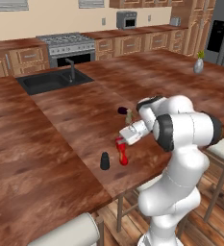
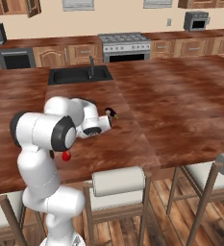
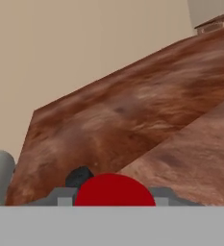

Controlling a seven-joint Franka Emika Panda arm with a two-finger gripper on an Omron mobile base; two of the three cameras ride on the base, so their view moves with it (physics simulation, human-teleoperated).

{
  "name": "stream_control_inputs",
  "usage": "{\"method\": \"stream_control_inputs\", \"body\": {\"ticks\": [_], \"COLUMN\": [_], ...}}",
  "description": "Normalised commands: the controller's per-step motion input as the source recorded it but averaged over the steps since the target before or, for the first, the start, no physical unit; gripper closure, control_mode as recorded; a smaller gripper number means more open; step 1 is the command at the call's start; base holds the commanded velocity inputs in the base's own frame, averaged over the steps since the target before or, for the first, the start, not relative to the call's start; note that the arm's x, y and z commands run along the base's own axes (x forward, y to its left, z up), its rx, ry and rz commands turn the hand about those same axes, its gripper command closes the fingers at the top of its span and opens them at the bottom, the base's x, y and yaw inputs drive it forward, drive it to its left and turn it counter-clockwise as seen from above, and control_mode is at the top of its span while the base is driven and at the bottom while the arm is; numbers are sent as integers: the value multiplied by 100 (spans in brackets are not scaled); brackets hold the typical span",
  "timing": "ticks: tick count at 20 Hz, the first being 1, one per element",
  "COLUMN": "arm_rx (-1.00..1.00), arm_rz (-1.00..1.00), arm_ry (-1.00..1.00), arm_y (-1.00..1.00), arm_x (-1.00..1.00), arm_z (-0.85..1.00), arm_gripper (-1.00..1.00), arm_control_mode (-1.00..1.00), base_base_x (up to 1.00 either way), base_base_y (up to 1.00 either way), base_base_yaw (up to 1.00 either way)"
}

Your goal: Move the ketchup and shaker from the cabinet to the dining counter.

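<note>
Ketchup [image 1: 122,154] is tilted just above the dining surface [image 1: 60,144] near its front edge, pinched at the top between the tool [image 1: 119,141] fingers; the shaker [image 1: 105,161] stands just beside it.

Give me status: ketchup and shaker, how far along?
Shaker already stands on the dining counter. Ketchup is in hand: the gripper is closed on its top, bottle tilted beside the shaker just above the counter surface. Left: set down and release the ketchup.
</note>
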Motion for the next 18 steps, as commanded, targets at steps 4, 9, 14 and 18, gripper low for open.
{"method": "stream_control_inputs", "body": {"ticks": [4,9,14,18], "arm_rx": [0,0,1,1], "arm_rz": [0,0,0,0], "arm_ry": [-8,-11,-11,-14], "arm_y": [-21,-6,-4,-6], "arm_x": [-57,-49,-48,-38], "arm_z": [-30,-33,-34,-33], "arm_gripper": [100,100,100,100], "arm_control_mode": [-100,-100,-100,-100], "base_base_x": [0,0,0,0], "base_base_y": [0,0,0,0], "base_base_yaw": [0,0,0,0]}}
